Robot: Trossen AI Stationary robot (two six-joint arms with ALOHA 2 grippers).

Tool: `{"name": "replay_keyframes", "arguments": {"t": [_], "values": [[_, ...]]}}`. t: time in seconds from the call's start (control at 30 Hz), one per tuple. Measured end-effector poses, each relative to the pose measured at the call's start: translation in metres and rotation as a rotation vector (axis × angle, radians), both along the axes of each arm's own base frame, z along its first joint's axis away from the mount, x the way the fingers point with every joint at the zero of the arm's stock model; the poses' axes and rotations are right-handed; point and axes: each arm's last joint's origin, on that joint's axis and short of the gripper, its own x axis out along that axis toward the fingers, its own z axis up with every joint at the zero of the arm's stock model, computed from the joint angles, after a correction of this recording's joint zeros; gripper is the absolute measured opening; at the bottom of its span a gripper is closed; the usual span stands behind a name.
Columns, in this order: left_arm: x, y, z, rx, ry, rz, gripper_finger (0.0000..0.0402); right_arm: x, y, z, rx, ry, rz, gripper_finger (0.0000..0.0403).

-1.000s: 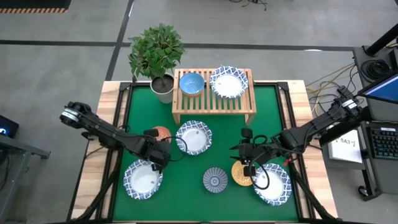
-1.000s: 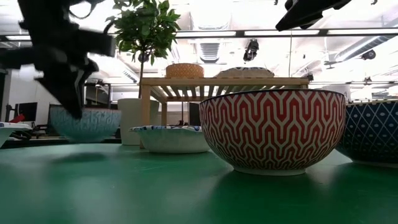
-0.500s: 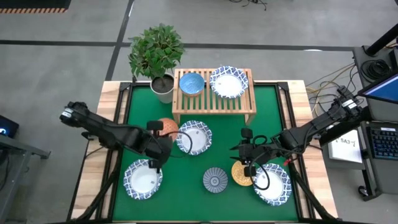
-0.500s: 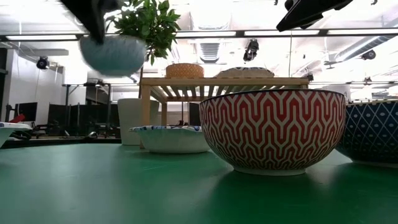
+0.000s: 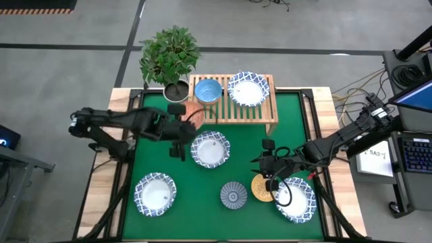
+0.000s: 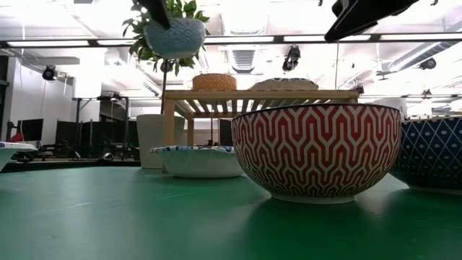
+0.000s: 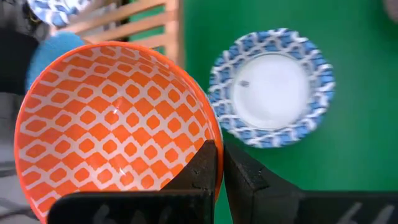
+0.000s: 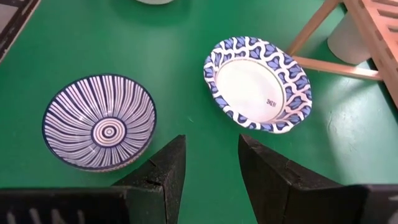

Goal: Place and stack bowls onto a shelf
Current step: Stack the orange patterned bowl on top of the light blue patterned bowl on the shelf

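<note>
My left gripper is shut on the orange-red bowl, which is up in the air by the left front corner of the shelf. In the low view this bowl is higher than the shelf top. A light blue bowl and a white blue-rimmed bowl stand on the slats. My right gripper is open above the table between the yellow-orange bowl and a white bowl. It touches nothing. My left gripper pinches the orange-red bowl's rim. One finger is inside the bowl and the other finger is outside its wall. The bowl is lifted clear of the table, mouth up.
Two more white blue-rimmed bowls sit on the green mat, one at the centre and one near the left front. The striped bowl is at the near middle. A potted plant stands left of the shelf.
My left gripper has carried the orange-red bowl from the table's left middle up and toward the far edge, to the shelf's left front corner. The bowl went from just above the mat to above shelf height.
</note>
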Motion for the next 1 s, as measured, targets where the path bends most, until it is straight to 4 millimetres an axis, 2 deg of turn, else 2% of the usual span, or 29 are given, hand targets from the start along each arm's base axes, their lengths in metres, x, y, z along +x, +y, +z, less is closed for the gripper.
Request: {"name": "replay_keyframes", "arguments": {"t": [0.23,0.43,0.8,1.0], "values": [[0.019,0.036,0.020,0.090,0.019,-0.041,0.0000,-0.001,0.000,-0.001,-0.005,0.012,-0.002,0.0137],[0.021,0.067,0.036,0.137,0.017,-0.017,0.0000,-0.001,0.000,-0.001,-0.017,0.013,0.007,0.0137],[0.042,0.118,0.031,0.025,0.023,0.003,0.0000,-0.001,0.000,-0.001,-0.029,0.014,0.016,0.0137],[0.046,0.129,0.027,-0.033,0.017,-0.037,0.0000,-0.001,-0.001,-0.001,-0.031,0.018,0.017,0.0137]]}}
